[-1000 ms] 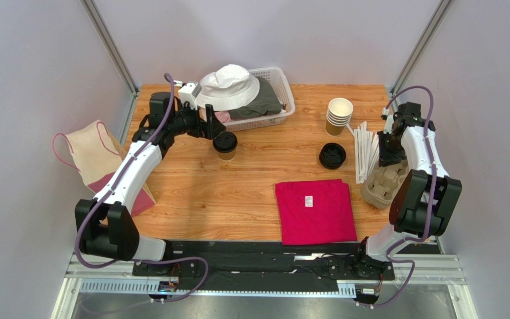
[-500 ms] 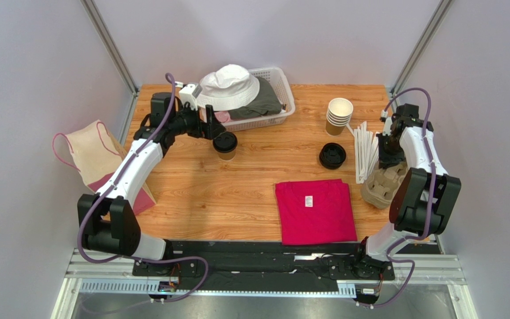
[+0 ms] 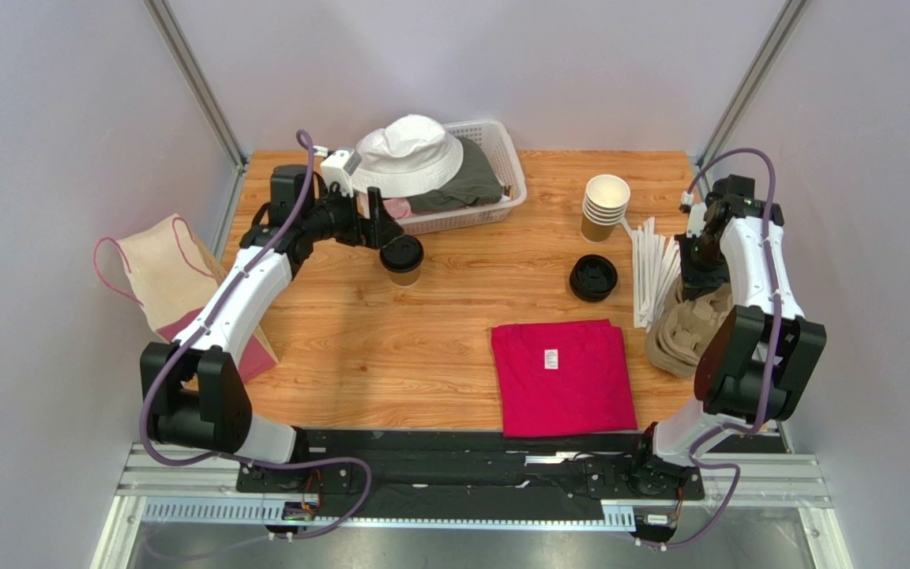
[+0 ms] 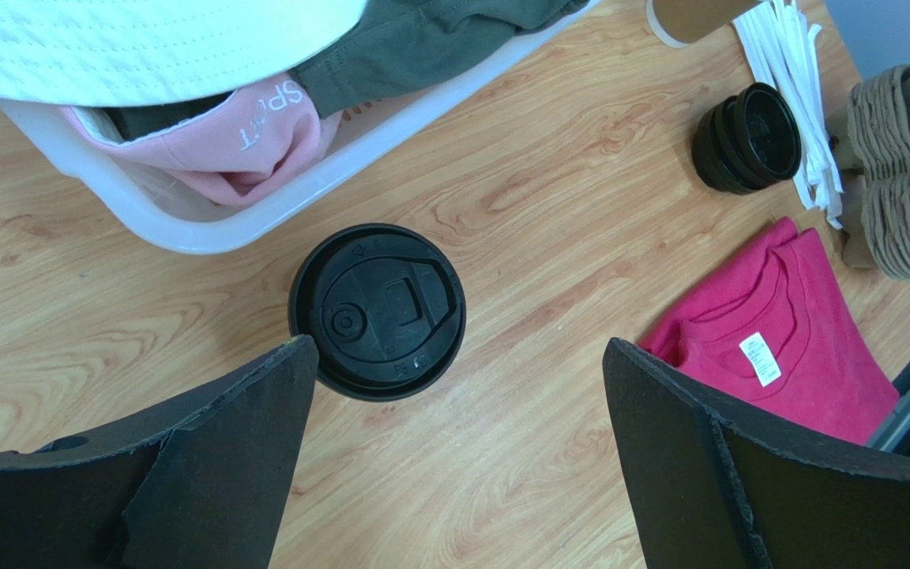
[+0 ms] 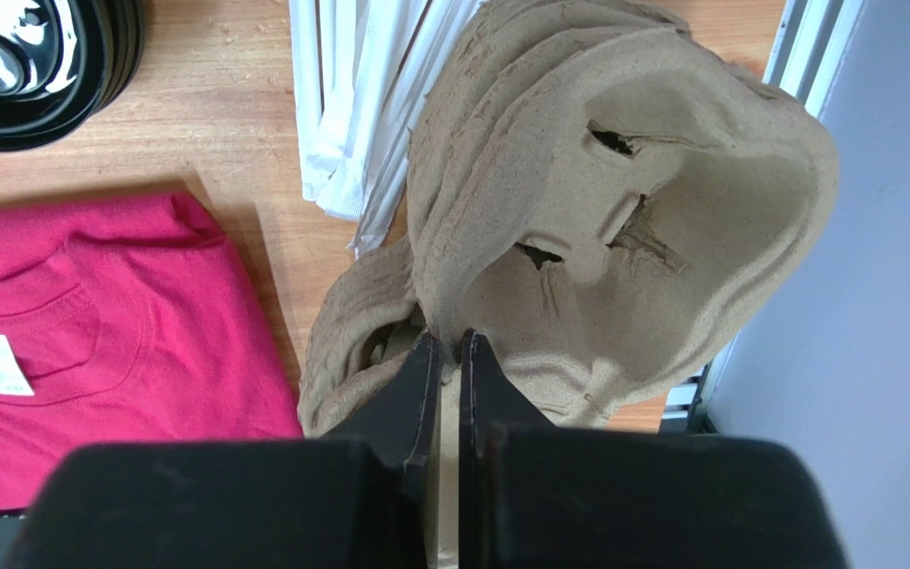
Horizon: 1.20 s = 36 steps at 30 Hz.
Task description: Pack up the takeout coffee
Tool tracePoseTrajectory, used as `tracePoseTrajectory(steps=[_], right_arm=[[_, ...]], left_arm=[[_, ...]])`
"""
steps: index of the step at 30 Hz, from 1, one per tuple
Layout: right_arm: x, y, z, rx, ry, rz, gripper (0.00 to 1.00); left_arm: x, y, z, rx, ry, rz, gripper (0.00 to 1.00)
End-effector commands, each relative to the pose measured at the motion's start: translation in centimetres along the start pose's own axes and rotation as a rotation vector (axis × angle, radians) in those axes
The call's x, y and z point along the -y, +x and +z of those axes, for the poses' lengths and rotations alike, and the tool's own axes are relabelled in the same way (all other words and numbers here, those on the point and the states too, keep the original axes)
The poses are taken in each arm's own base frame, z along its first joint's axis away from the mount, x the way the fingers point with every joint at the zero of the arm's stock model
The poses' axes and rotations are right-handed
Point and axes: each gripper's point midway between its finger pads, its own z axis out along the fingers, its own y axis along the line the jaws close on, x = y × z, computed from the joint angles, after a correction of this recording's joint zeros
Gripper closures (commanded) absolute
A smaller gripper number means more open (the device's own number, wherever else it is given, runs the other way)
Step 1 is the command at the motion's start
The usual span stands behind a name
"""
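Our right tool (image 5: 448, 346) has just closed, pinching the rim of the brown moulded-pulp cup carrier (image 5: 614, 213) and tipping it up; we judge the holder comes first. Our left tool (image 4: 454, 356) hangs spread wide above the black-lidded tan paper cup (image 4: 377, 311), which stands on the worktop (image 3: 460, 296).

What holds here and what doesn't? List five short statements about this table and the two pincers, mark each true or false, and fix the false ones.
1. The takeout coffee stands upright with its black lid on. True.
2. The left pincer is clamped on the coffee. False: its jaws stand wide open by the cup.
3. The right pincer is shut on the edge of the pulp cup carrier. True.
4. The red shirt lies in the white basket. False: it lies folded on the table; the basket holds a white hat and dark clothes.
5. The lidless cups lie tipped over. False: they stand stacked upright.
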Motion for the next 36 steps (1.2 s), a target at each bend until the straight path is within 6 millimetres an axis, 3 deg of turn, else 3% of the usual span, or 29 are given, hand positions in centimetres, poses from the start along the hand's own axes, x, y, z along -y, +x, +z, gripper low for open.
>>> tracePoseTrajectory(steps=[1, 16, 21, 31, 36], right_arm=[[0.5, -0.6, -3.6, 0.057, 0.027, -0.031, 1.00], [-0.3, -1.2, -3.7, 0.075, -0.024, -0.030, 1.00], [-1.0, -0.7, -2.3, 0.041, -0.057, -0.035, 1.00], [-0.6, -1.3, -0.6, 0.020, -0.049, -0.041, 0.74], [-0.7, -1.4, -0.3, 0.013, -0.055, -0.033, 0.75]], left_arm=[[0.6, -2.5, 0.1, 0.062, 0.037, 0.020, 0.01], [1.3, -2.8, 0.3, 0.067, 0.087, 0.030, 0.01], [2.4, -3.1, 0.9, 0.073, 0.140, 0.029, 0.01], [2.4, -3.1, 1.2, 0.067, 0.139, 0.026, 0.02], [2.3, -3.0, 1.3, 0.067, 0.131, 0.020, 0.02]])
